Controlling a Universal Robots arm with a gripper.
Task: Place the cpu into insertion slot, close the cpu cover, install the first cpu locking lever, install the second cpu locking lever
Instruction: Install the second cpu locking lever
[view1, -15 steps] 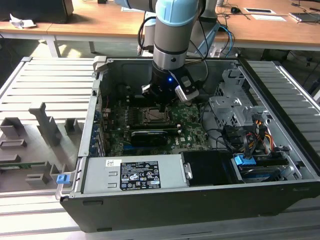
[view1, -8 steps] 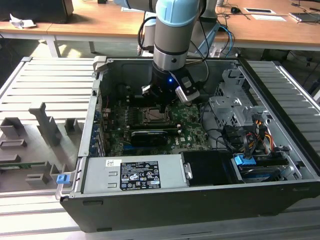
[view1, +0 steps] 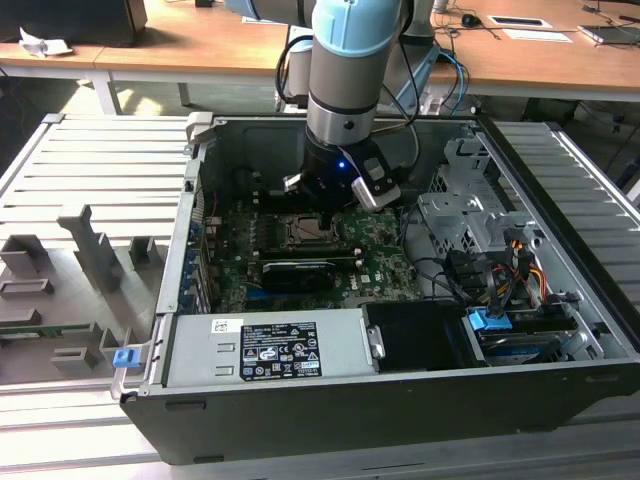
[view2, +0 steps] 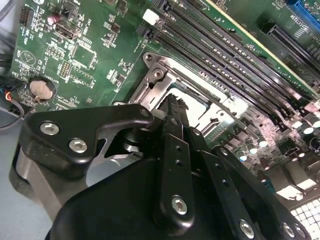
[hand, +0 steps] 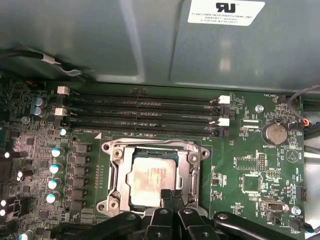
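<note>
I note wooden desks (view1: 200, 55) along the far side, and a grey slatted work surface (view1: 90, 160) holding grey fixture blocks (view1: 90, 245).

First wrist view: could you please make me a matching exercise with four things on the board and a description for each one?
1. cpu
2. cpu cover
3. coin battery
4. memory slots

A. long and black, in parallel rows
B. round and silvery
C. pale silvery square
D. thin silver frame with a large window

Pairs: 1-C, 2-D, 3-B, 4-A
</note>
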